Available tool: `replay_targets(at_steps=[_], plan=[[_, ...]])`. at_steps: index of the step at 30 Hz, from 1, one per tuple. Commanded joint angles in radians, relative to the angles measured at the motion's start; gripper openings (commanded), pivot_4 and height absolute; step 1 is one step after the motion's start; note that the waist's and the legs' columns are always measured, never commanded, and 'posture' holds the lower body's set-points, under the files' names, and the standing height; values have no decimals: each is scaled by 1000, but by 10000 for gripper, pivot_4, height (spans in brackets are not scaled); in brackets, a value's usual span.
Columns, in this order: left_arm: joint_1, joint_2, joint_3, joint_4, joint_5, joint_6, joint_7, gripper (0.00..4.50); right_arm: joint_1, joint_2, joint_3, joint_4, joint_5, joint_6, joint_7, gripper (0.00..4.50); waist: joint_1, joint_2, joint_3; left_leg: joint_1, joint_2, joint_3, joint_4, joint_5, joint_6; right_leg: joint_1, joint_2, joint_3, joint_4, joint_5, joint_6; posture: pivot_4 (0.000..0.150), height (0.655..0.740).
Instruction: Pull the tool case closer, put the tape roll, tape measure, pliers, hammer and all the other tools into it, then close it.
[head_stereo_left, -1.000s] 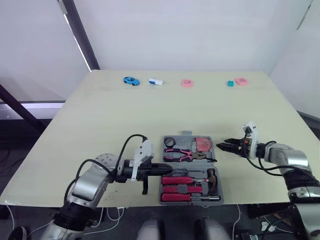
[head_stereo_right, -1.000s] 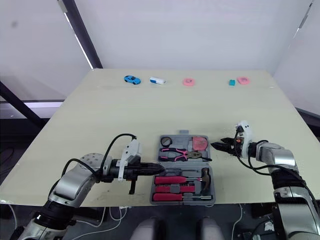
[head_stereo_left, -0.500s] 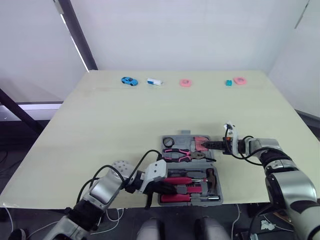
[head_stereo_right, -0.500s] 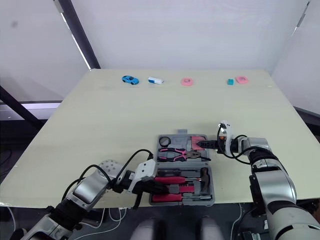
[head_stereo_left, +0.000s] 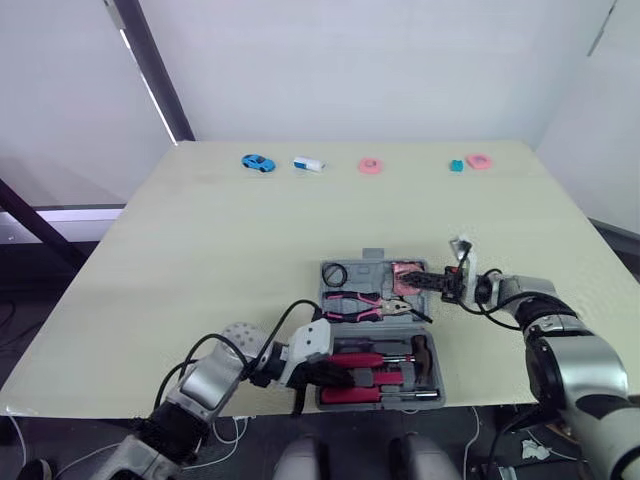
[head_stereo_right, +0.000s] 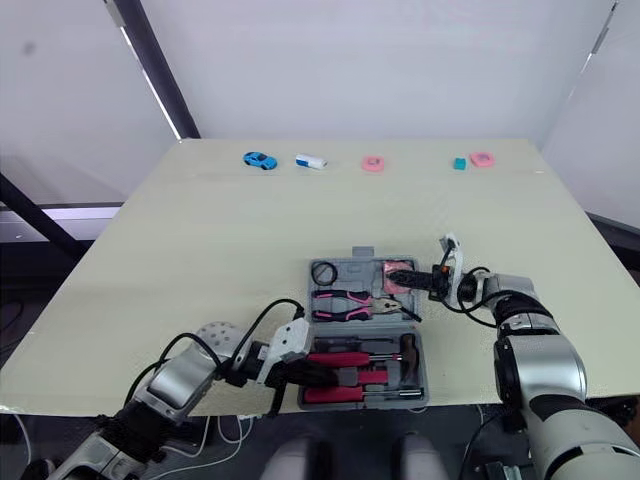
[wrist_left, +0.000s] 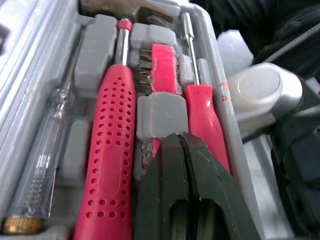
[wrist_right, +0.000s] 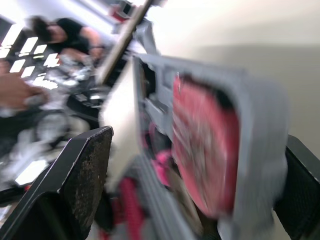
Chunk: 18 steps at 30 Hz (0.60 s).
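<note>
The grey tool case (head_stereo_left: 380, 398) lies open near the table's front edge. Its near half holds red-handled screwdrivers (head_stereo_left: 360, 360) and the hammer (head_stereo_left: 422, 350). The lid half (head_stereo_left: 372, 268) is tilted up from the table and carries the black tape roll (head_stereo_left: 333, 274), the red tape measure (wrist_right: 200, 150) and the pink pliers (head_stereo_left: 350, 305). My right gripper (head_stereo_left: 425, 283) grips the lid's right edge, one finger (wrist_right: 75, 175) on each side. My left gripper (wrist_left: 179, 137) is shut, its tip resting on the grey holder between the red handles (wrist_left: 112, 150).
Along the far edge of the table sit a blue toy car (head_stereo_left: 258, 162), a white object (head_stereo_left: 309, 164), a pink ring (head_stereo_left: 371, 165), a teal block (head_stereo_left: 456, 165) and another pink piece (head_stereo_left: 478, 160). The case lies close to the table's front edge.
My right gripper reached left and took hold of the lid's right edge; the lid has risen from flat. My left gripper moved onto the near half and stays there.
</note>
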Motion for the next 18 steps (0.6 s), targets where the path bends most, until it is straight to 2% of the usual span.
replay_targets(at_steps=[1,2,6,12,16,17,18], plan=[[49,38,72,-89,-46,82,33,0,15,-43,22,-153,79,87,99,44115,0,0,0,0,0,0,0,0,0,0,0,0,0,0,0,1500,7395],[62,50,94,-122,-66,103,35,0,33,-55,34,-203,108,117,106,44115,0,0,0,-2,0,0,0,0,0,-2,0,0,0,0,0,1500,7395],[159,125,226,-235,-161,168,43,0,214,-159,106,-597,312,291,110,44115,5,0,1,-3,1,-3,-3,0,0,-3,-1,-1,-1,0,0,1500,7395],[339,228,465,-244,-253,178,40,0,532,-311,31,-1128,490,471,63,44115,4,0,1,-3,1,-3,-5,0,0,-4,-2,-1,-3,-1,-1,1500,7395],[380,223,601,-154,-261,98,68,0,726,-342,-53,-1308,473,389,-70,44115,6,-1,1,-1,1,-3,-4,0,0,-4,-3,-1,-2,-4,-3,1500,7395],[383,220,636,-131,-275,98,72,4081,788,-317,-98,-1341,442,303,-121,45000,6,-1,1,-1,1,-3,-3,0,0,-4,-3,-1,-3,-5,-1,1500,7395],[388,221,655,-113,-275,90,75,5101,835,-294,-134,-1360,421,237,-165,45000,8,-3,0,-1,1,-3,-3,0,-1,-4,-3,-1,-2,-5,-1,1500,7395]])
